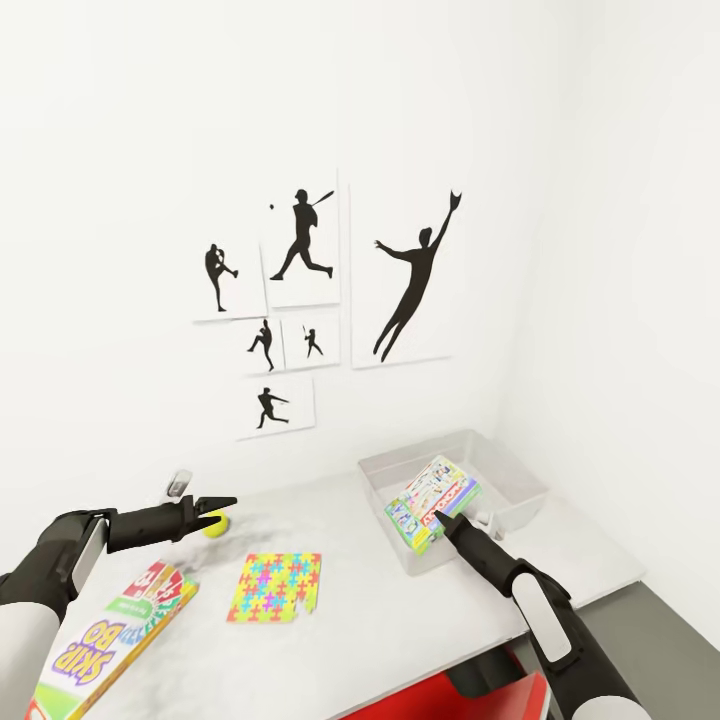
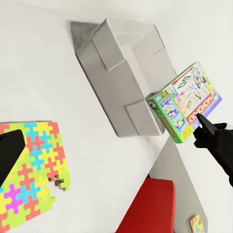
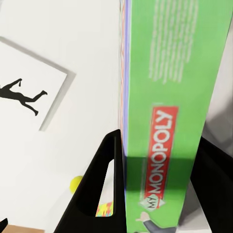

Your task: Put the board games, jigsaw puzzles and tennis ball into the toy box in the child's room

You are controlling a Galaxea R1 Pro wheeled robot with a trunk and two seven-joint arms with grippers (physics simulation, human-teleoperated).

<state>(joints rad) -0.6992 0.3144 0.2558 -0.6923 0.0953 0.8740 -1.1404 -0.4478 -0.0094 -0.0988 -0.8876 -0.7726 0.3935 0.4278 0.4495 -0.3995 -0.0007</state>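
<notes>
My right gripper (image 1: 447, 520) is shut on the green Monopoly board game (image 1: 432, 503), holding it tilted over the near end of the translucent grey toy box (image 1: 505, 462) at the table's right. The right wrist view shows the game's edge (image 3: 165, 121) pinched between both black fingers (image 3: 99, 184). The yellow tennis ball (image 1: 213, 524) lies on the table just beyond my left gripper (image 1: 222, 508), which stands open and holds nothing. A colourful jigsaw puzzle (image 1: 275, 587) lies flat mid-table, and a Skip-Bo board game (image 1: 110, 630) sits at the near left edge. The left wrist view takes in the box (image 2: 121, 73) and the held game (image 2: 187, 104).
A small grey object (image 1: 180, 485) stands by the wall behind the ball. A red chair (image 1: 470, 690) is tucked under the table's front edge. Baseball silhouette posters (image 1: 300, 300) hang on the wall, and the side wall runs close behind the toy box.
</notes>
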